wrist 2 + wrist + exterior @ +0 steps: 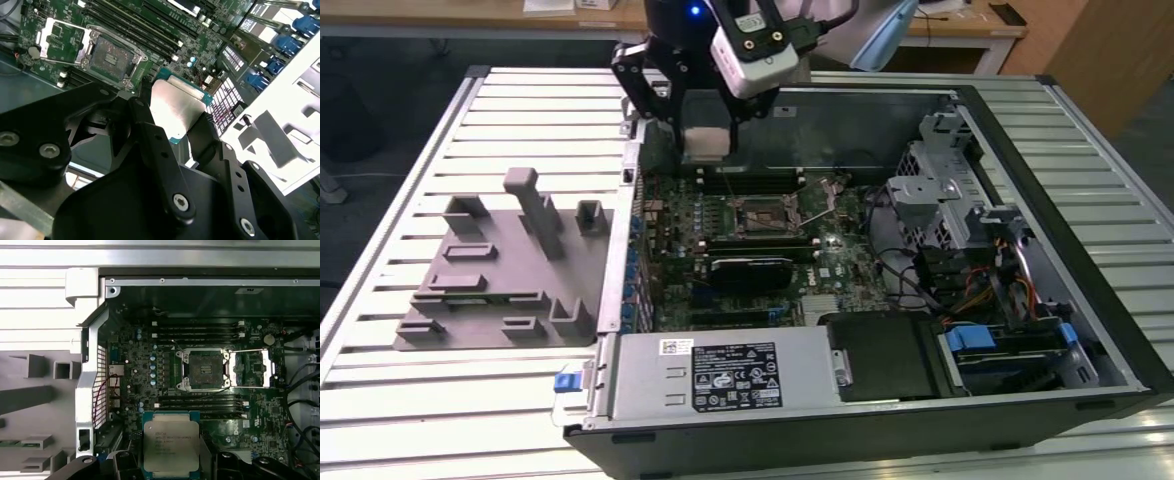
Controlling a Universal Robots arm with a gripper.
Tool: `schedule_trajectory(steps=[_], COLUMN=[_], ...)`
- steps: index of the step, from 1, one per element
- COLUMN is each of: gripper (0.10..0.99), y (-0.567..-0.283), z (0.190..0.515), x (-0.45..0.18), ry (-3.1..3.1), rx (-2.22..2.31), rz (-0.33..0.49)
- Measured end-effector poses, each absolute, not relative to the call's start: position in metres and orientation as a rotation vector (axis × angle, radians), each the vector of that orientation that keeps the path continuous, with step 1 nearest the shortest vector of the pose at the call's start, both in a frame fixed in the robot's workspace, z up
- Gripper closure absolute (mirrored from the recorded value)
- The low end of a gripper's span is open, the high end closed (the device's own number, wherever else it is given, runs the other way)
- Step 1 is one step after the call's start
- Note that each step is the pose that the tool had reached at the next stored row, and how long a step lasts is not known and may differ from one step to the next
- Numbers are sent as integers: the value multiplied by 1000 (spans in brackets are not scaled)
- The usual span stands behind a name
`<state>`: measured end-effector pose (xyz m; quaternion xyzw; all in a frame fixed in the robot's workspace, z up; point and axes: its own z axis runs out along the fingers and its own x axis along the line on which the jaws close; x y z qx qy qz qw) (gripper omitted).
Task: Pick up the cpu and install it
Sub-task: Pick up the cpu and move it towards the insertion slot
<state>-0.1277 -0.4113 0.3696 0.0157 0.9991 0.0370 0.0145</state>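
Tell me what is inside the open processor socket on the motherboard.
Nothing is seated: the socket shows its bare contact field, load plate flipped open beside it. The cpu is apart from it, clamped in the pincer. In the first wrist view nothing covers the socket.

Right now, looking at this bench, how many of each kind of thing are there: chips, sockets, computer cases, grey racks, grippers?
cpu: 1
empty socket: 1
open computer case: 1
grey rack: 1
gripper, shut on the cpu: 1
Total: 5
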Motion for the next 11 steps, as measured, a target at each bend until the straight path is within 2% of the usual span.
schedule_trajectory(steps=[11], gripper=[545], y=[-411], z=[364], x=[-128], ry=[3110], rx=[49], rz=[109])
